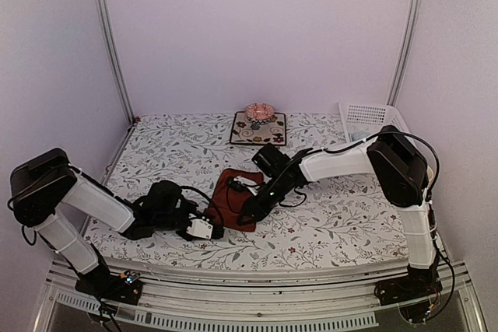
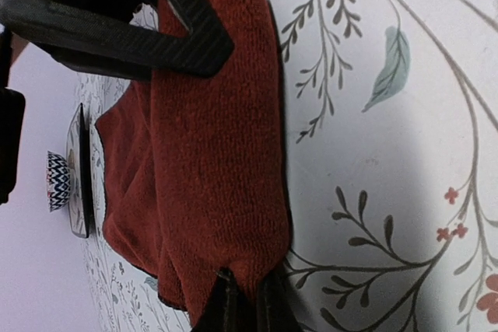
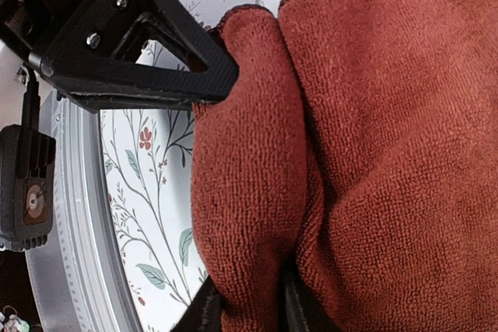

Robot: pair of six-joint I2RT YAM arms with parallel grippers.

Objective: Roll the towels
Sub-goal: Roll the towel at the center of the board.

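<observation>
place: looks like a robot lab test booth, not a home
walls: plain pale panels [image 1: 257, 29] all round
frame: bare aluminium posts [image 1: 110, 44]
bench: left arm [image 1: 85, 200] and right arm [image 1: 342, 162] bolted to a metal rail [image 1: 257, 295]

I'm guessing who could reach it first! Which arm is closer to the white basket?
Right. The right arm bends right beside the white basket; the left arm is far off on the other side.

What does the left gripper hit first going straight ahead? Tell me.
The dark red towel: its fold sits clamped between the left gripper's fingers, so pushing on would drive straight into the cloth, probably then onto the floral table covering; depth is unclear.
</observation>
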